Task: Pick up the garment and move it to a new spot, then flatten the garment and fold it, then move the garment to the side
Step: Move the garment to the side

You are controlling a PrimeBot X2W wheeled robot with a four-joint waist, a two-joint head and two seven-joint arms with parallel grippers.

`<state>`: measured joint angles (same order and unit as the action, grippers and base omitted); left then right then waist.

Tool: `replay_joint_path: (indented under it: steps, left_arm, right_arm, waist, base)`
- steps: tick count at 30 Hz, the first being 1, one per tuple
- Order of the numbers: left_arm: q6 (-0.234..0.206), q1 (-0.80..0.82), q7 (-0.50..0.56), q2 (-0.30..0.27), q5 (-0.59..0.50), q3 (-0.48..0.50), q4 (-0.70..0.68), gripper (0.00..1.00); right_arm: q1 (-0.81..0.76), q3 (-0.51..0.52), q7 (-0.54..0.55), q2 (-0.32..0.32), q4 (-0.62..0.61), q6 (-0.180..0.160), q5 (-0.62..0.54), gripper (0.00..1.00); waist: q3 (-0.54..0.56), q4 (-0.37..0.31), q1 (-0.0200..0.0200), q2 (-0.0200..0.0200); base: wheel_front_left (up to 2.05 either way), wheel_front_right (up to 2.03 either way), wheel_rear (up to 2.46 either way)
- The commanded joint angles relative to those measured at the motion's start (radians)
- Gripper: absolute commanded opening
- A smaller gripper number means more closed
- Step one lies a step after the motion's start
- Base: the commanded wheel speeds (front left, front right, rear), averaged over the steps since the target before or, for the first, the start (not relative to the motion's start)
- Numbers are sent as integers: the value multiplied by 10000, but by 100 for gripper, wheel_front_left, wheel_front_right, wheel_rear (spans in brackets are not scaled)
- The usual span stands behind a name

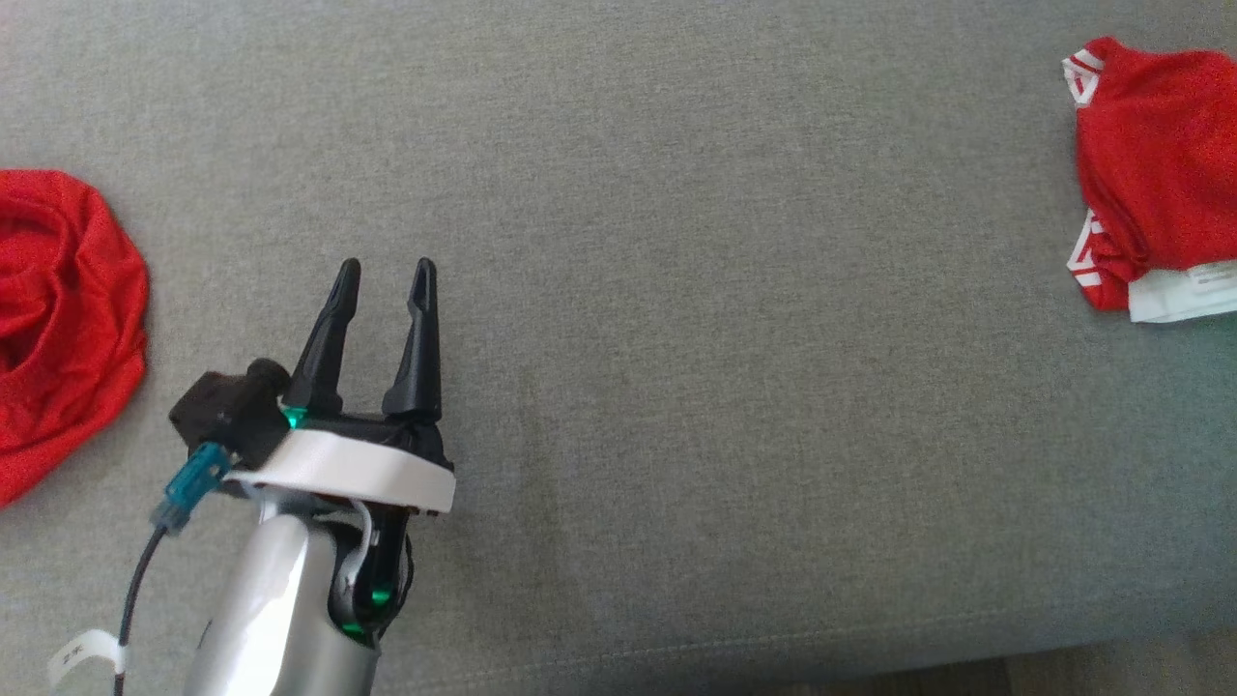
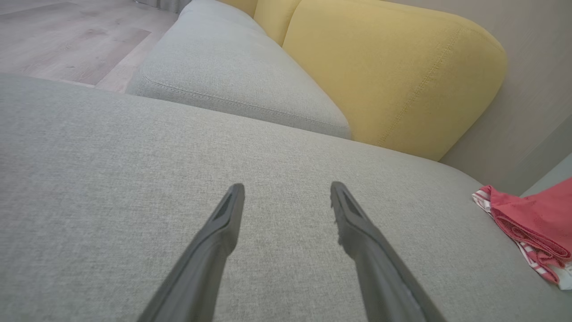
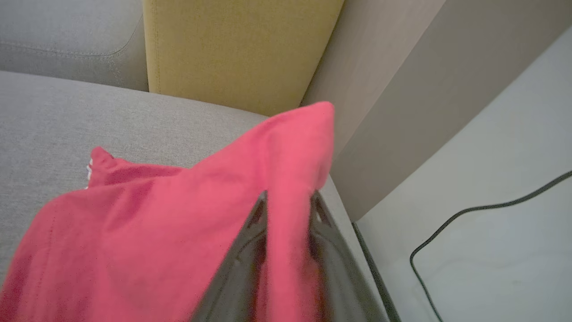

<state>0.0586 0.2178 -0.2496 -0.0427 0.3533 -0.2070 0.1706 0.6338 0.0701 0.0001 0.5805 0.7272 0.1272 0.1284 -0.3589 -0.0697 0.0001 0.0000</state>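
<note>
Closest to the head camera, the left gripper [image 1: 387,266] sits over the near-left part of the grey woven-fabric sofa seat [image 1: 725,242]. Its two long dark fingers [image 2: 210,259] are spread wide above bare upholstery and point toward the seat's back edge.

At the seat's right edge, toward the back corner, lies the red garment with white-striped trim [image 1: 1160,145]. It is bunched and partly folded, and a white label [image 1: 1184,295] shows along its near side. In the right wrist view a raised fold of this garment stands up between the fingers [image 3: 241,268] of the right gripper [image 3: 289,195]. They flank the fold narrowly apart, one on each side. Cloth covers their inner faces, so I cannot tell whether they press it or merely stand beside it.

At the seat's left edge a crumpled plain red cloth [image 1: 58,309] lies in a loose heap. It is near the left gripper without touching it and well apart from the garment.

Behind the seat's back edge rises a yellow padded back cushion [image 2: 384,71]. A second grey seat cushion [image 2: 223,67] adjoins the seat, and a pale wooden floor [image 2: 67,40] shows to its side.
</note>
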Motion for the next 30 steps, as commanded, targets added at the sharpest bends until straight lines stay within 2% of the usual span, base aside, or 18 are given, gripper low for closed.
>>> replay_joint_path:
  steps: [1, 8, 12, 20, 24, 25, 30]
  left_arm:
    - [10, 272, -122, -76, -66, 327, -300, 100]
    - [25, 320, -122, -76, 0, 287, -133, 100]
    - [22, 296, -122, -76, 136, 255, -74, 100]
    - [-84, 9, -122, -76, 248, 338, -261, 100]
    - [-102, -181, -122, -76, 214, 335, -395, 100]
    - [-102, -181, -122, -76, 214, 335, -395, 100]
    - [-212, -573, -122, -76, 359, 353, -498, 100]
  right_arm:
    - [193, 37, -39, 112, -324, 35, 95, 100]
    - [288, -47, -133, -353, -1156, 35, 14, 100]
    - [357, -284, -391, -854, -1858, 35, 176, 100]
    - [-177, -1433, -1074, -2277, -3539, 35, 755, 100]
    - [-862, -1417, -1336, -3201, -4018, 35, 1168, 100]
    - [-862, -1417, -1336, -3201, -4018, 35, 1168, 100]
    - [-2112, -1425, -1737, -4160, -4340, 35, 918, 100]
  waist:
    - [8, -28, -1, 0]
    - [211, -115, -1, 0]
    - [601, -103, -1, 0]
    - [1657, 88, -1, 0]
    - [2126, 263, -1, 0]
    - [2126, 263, -1, 0]
    - [2651, 409, -1, 0]
  base:
    - [0, 0, 0]
    - [0, 0, 0]
    - [0, 0, 0]
    - [0, 0, 0]
    - [0, 0, 0]
    - [0, 0, 0]
    - [0, 0, 0]
